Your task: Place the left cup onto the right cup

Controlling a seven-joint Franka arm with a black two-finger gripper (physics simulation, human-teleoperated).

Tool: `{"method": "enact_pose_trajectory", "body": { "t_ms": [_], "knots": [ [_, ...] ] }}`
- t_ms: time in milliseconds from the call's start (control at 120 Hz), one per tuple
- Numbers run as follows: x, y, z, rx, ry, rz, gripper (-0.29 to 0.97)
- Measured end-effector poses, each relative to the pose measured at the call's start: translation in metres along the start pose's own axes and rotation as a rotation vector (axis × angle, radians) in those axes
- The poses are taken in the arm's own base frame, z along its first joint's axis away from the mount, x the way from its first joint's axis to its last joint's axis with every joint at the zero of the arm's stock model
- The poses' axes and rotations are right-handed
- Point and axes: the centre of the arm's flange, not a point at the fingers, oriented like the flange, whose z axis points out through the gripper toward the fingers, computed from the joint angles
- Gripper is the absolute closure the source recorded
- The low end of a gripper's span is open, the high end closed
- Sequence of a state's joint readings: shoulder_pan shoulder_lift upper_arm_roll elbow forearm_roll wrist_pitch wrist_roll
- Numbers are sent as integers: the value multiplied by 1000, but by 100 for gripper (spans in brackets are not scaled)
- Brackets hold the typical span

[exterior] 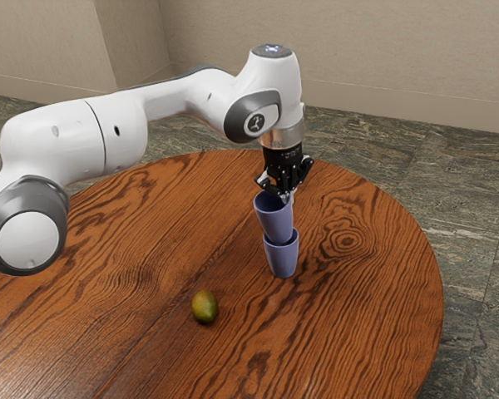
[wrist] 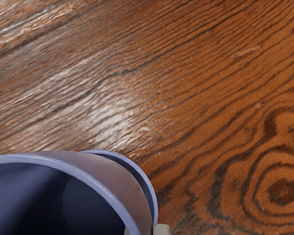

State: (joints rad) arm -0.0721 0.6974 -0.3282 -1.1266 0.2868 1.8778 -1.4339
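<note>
Gripping upper cup [exterior: 273, 218] by rim, our gripper [exterior: 280, 198] fingers pinched on wall; it sits nested in lower cup [exterior: 281, 254]; green fruit [exterior: 204, 306] well apart on table [exterior: 358, 324].

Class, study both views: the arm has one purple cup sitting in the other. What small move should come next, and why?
Probably open the hand and let go. The upper cup already sits nested in the lower cup, which stands upright on the table, so the stacking looks done.
</note>
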Motion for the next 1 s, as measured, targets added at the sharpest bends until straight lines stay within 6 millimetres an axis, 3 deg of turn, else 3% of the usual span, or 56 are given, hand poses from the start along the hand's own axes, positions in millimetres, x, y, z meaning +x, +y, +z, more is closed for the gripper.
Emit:
{"method": "enact_pose_trajectory", "body": {
  "t_ms": [358,592,908,1000],
  "knots": [
    [1,1,11,2,-6,1,78],
    [1,1,12,-1,-7,2,56],
    [1,1,13,-2,-8,1,43],
    [0,1,7,-9,-3,2,32]
  ]
}}
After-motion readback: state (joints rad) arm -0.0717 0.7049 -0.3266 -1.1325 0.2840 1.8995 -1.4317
